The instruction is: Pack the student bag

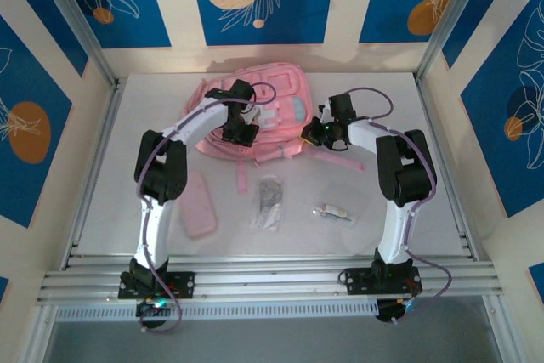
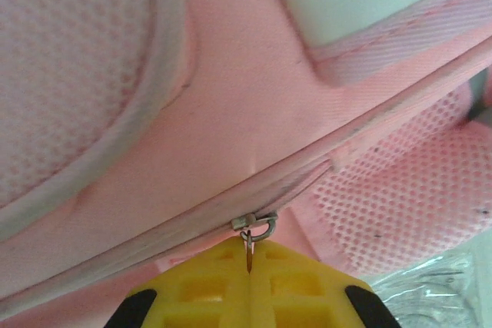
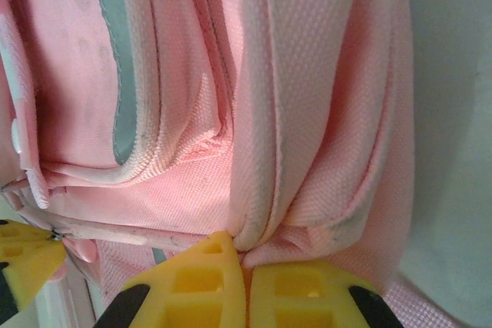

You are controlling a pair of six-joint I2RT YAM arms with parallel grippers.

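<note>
Left claw (image 2: 248, 257) pinches student bag (image 2: 231, 113) — (by zip pull (image 2: 247, 242)).

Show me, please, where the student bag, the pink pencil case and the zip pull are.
student bag (image 1: 285, 115), top external view, front panel.
pink pencil case (image 1: 199, 203), top external view, flat top face.
zip pull (image 2: 248, 245), left wrist view, thin metal tab.

The student bag (image 1: 255, 112) lies at the far middle of the tabletop (image 1: 297, 234). Nearer the arms, three things lie in a row, apart from one another: a pencil case (image 1: 200, 203) at the left, a plastic packet (image 1: 269, 201) in the middle and a small object (image 1: 333, 212) to the right. The left gripper (image 1: 238, 131) sits over the bag's near left part, jaws pinched on a zip pull (image 2: 250, 230). The right gripper (image 1: 311, 132) is at the bag's right edge, jaws pinched on a fold of it.
</note>
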